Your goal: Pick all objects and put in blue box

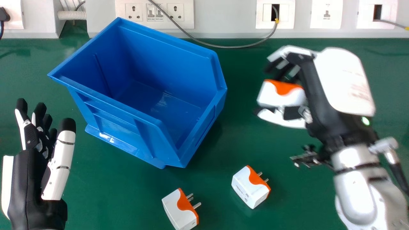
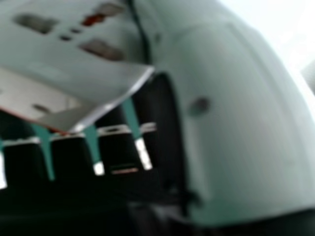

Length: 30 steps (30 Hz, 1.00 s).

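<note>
adapter [image 1: 281, 95] (in right hand [image 1: 343, 81]) hangs well apart from blue box's rim [image 1: 219, 76].

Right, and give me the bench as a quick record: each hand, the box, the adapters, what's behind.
right hand: right of the box, shut on an adapter
right hand position
held adapter: white and orange, between thumb and fingers
left hand: open, left of the box, holding nothing
blue box: on the green table, open side up
loose adapters: two, on the table in front of the box; left adapter, right adapter
loose adapters' prongs: pointing rightward
behind: wall sockets, grey cable
</note>
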Motion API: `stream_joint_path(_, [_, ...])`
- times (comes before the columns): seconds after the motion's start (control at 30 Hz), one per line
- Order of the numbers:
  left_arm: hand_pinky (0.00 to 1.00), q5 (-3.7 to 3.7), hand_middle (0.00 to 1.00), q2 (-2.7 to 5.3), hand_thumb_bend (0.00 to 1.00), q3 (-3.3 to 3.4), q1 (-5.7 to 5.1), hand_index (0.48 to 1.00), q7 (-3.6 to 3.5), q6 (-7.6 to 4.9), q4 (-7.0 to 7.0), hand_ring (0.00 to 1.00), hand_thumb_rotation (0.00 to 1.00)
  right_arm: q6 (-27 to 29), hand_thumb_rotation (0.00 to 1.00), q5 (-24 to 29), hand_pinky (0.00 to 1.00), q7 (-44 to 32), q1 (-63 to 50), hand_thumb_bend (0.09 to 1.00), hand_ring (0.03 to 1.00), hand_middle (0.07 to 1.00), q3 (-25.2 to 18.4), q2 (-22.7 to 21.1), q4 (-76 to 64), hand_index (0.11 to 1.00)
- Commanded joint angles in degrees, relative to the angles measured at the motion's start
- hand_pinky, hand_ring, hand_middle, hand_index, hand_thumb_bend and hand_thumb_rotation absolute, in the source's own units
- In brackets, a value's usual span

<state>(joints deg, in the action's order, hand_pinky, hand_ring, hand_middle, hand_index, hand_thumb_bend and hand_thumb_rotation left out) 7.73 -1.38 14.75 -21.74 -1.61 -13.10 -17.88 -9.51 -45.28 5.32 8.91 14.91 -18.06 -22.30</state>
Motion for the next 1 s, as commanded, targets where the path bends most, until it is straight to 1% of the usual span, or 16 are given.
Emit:
stream_joint_path(0.0, [1.0,-0.1,1.0,0.04,0.53,-0.17,0.16,1.0,0.18,-0.21,-0.78,1.0,0.65,2.18,0.0,-0.18,0.27,-0.33,3.83,0.484,0.387,0.49,0.69,0.96,1.02,0.557])
stream_joint_path(0.03, [1.0,0.02,1.0,0.16,0.55,-0.26,0.13,1.0,0.26,-0.02,-0.84,1.0,0.65,2.57,0.0,-0.16,0.26,-0.41,5.26,0.483,0.386,0.487,1.22,1.61,2.06,0.558])
stream_joint_path(0.07, [1.0,-0.09,1.0,0.16,0.57,-0.35,0.07,1.0,0.3,-0.1,-0.83,1.0,0.65,2.89,0.0,-0.11,0.27,-0.46,6.41,0.483,0.388,0.489,1.6,2.25,3.03,0.56])
stream_joint_path(0.1, [1.0,-0.08,1.0,0.15,0.58,-0.43,-0.02,1.0,0.17,-0.41,-0.67,1.0,0.65,2.84,0.0,0.16,0.27,-0.8,7.77,0.484,0.393,0.495,2.08,3.23,4.14,0.562])
stream_joint_path(0.2, [1.0,0.06,1.0,0.2,0.55,-0.55,-0.24,1.0,-0.14,-1.19,-0.1,1.0,0.64,3.0,0.0,0.5,0.28,-1.36,11.77,0.485,0.396,0.499,3.48,5.83,7.67,0.558])
stream_joint_path(0.23, [1.0,0.31,1.0,0.19,0.54,-0.57,-0.31,1.0,-0.32,-1.22,0.0,1.0,0.64,3.29,0.0,0.44,0.28,-1.62,13.31,0.485,0.398,0.5,4.05,6.45,8.88,0.556])
stream_joint_path(0.27, [1.0,0.85,1.0,0.29,0.53,-0.56,-0.36,1.0,-0.53,-1.09,-0.06,1.0,0.64,3.44,0.0,0.37,0.29,-1.87,14.64,0.486,0.396,0.497,4.51,7.08,9.88,0.553])
stream_joint_path(0.33, [1.0,0.97,1.0,0.3,0.54,-0.42,-0.48,1.0,-0.7,-1.12,0.02,1.0,0.63,3.08,0.0,-0.19,0.28,-1.8,17.52,0.486,0.396,0.497,5.51,8.86,12.52,0.552])
stream_joint_path(0.4, [1.0,0.42,1.0,0.33,0.55,-0.24,-0.83,1.0,-0.57,-1.34,-0.09,1.0,0.64,3.46,0.0,0.25,0.28,-1.57,20.31,0.485,0.391,0.495,6.4,10.64,15.87,0.552])
stream_joint_path(0.47, [1.0,0.03,1.0,0.41,0.56,-0.17,-1.17,1.0,-0.43,-1.52,-0.36,1.0,0.65,4.48,0.0,0.73,0.28,-1.01,22.74,0.486,0.397,0.505,7.14,12.03,19.55,0.549])
stream_joint_path(0.6, [1.0,-0.41,1.0,0.31,0.57,-0.16,-1.74,1.0,-0.53,-1.85,-0.77,1.0,0.67,6.18,0.0,-0.04,0.26,1.32,27.51,0.484,0.415,0.549,8.87,14.17,28.03,0.531])
stream_joint_path(0.67, [1.0,-0.47,1.0,0.35,0.54,-0.2,-2.04,1.0,-0.5,-1.87,-1.01,1.0,0.66,6.16,0.0,-0.39,0.27,1.55,29.83,0.484,0.423,0.56,9.74,15.2,32.11,0.522])
stream_joint_path(0.7, [1.0,-0.49,1.0,0.38,0.53,-0.21,-2.17,1.0,-0.45,-1.84,-1.13,1.0,0.66,6.11,0.0,-0.31,0.27,1.61,30.9,0.484,0.424,0.562,10.08,15.71,34.02,0.52])
stream_joint_path(0.83, [1.0,-1.12,1.0,0.5,0.53,-0.31,-2.69,1.0,-0.02,-1.79,-1.63,1.0,0.65,7.78,0.0,0.6,0.27,4.56,35.04,0.486,0.429,0.561,10.74,17.95,43.09,0.512])
stream_joint_path(0.9, [1.0,-0.77,1.0,0.52,0.52,-0.42,-2.89,1.0,-0.23,-1.92,-1.83,1.0,0.66,8.97,0.0,1.24,0.29,5.63,36.83,0.489,0.429,0.55,10.82,18.7,47.11,0.511])
stream_joint_path(0.97, [1.0,-0.87,1.0,0.66,0.53,-0.52,-3.16,1.0,-0.02,-1.61,-2.31,1.0,0.66,9.16,0.0,2.03,0.29,5.7,38.65,0.489,0.428,0.547,10.83,19.73,50.91,0.514])
